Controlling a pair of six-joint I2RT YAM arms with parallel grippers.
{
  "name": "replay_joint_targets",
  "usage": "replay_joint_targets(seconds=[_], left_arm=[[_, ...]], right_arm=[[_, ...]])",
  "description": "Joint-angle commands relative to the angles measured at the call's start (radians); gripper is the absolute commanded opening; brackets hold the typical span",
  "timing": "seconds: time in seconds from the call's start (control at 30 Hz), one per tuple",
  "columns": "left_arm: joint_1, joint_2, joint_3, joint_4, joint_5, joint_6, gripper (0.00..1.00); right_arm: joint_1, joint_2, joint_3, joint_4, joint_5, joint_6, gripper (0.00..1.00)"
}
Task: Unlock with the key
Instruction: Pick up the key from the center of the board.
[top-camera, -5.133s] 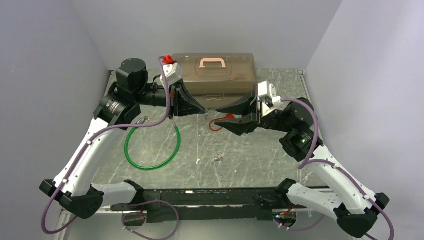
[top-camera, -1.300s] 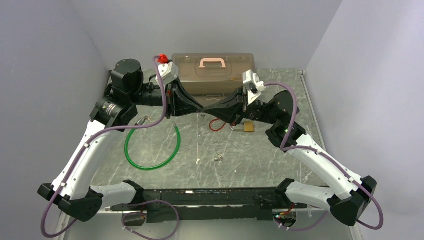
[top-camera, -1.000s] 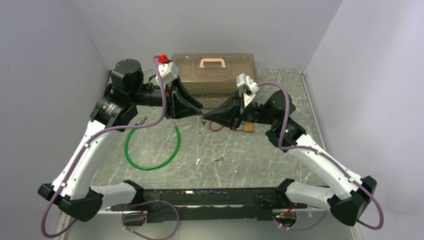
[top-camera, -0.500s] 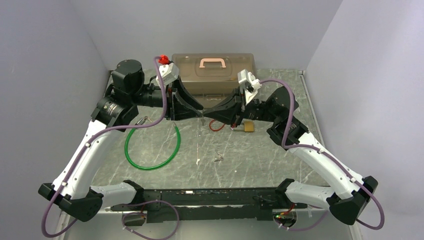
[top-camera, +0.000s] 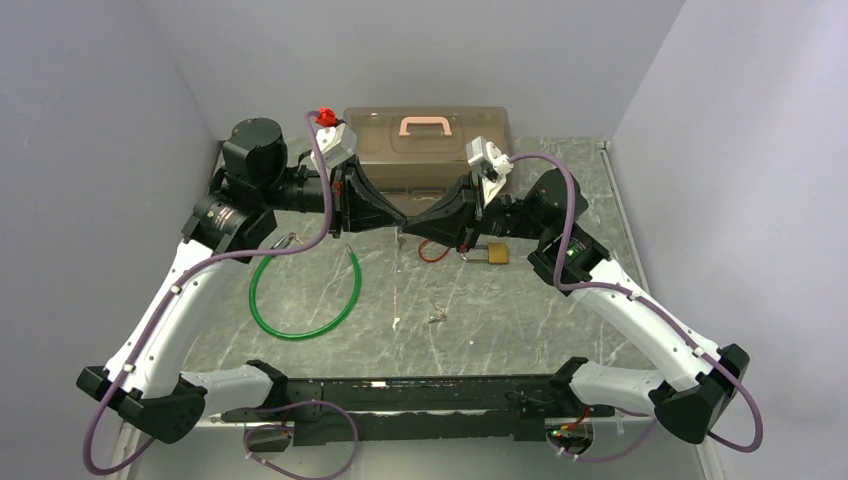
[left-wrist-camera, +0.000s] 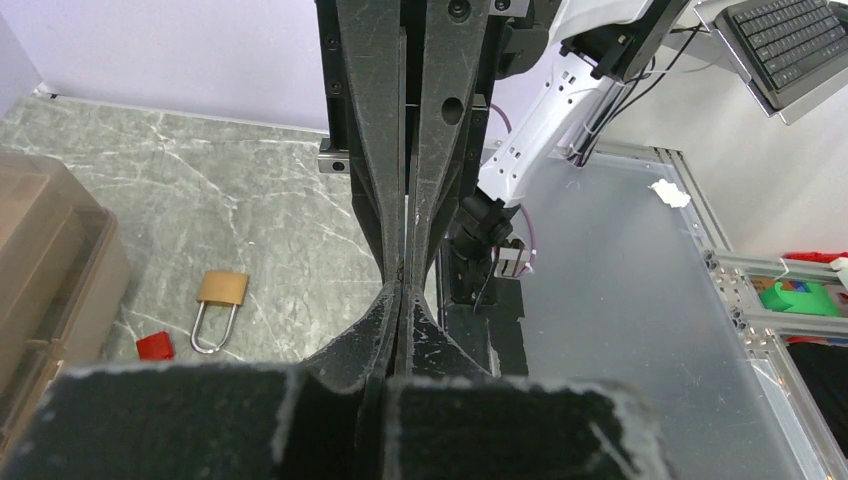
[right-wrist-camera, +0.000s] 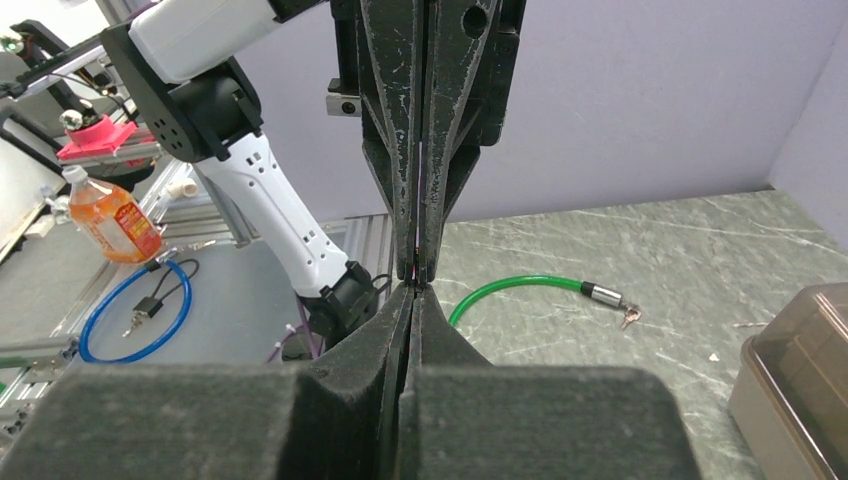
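Observation:
My left gripper (top-camera: 401, 222) and right gripper (top-camera: 411, 226) meet tip to tip above the table, in front of the box. Both are shut, as the left wrist view (left-wrist-camera: 403, 282) and the right wrist view (right-wrist-camera: 416, 287) also show. The key (top-camera: 400, 236) is only a tiny grey sliver hanging just under the point where the tips meet. It is pinched there, and the wrist views hide it between the fingers. The small brass padlock (top-camera: 495, 253) lies flat on the table under the right gripper, its shackle closed. It also shows in the left wrist view (left-wrist-camera: 222, 290).
A brown lidded box (top-camera: 430, 150) with a pink handle stands at the back. A red tag on red wire (top-camera: 430, 250) lies beside the padlock. A green cable loop (top-camera: 300, 300) lies at the left, with a silver tip (right-wrist-camera: 600, 294). A small metal bit (top-camera: 437, 316) lies mid-table.
A second ago my right gripper hung a little apart from the left. It has since closed the gap to meet the left's tips. The left arm has barely moved.

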Motion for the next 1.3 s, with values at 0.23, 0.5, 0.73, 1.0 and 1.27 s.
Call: replay_joint_targets(seconds=[0.23,0.5,0.73,1.0,1.27], left_arm=[[0.007,-0.011,0.014,0.039,0.049,-0.006,0.00],[0.015,-0.013,0.009,0.064,0.064,-0.035,0.00],[0.019,-0.021,0.003,0.072,0.061,-0.044,0.00],[0.024,-0.023,0.004,0.073,0.056,-0.046,0.00],[0.025,-0.023,0.004,0.078,0.055,-0.048,0.00]], right_arm=[[-0.005,-0.033,0.003,0.074,-0.016,0.000,0.18],[-0.015,-0.085,-0.131,0.290,0.026,0.085,0.41],[-0.020,-0.057,-0.137,0.384,0.024,0.137,0.45],[-0.020,0.004,-0.125,0.453,-0.005,0.212,0.45],[-0.020,0.019,-0.135,0.480,-0.006,0.238,0.44]])
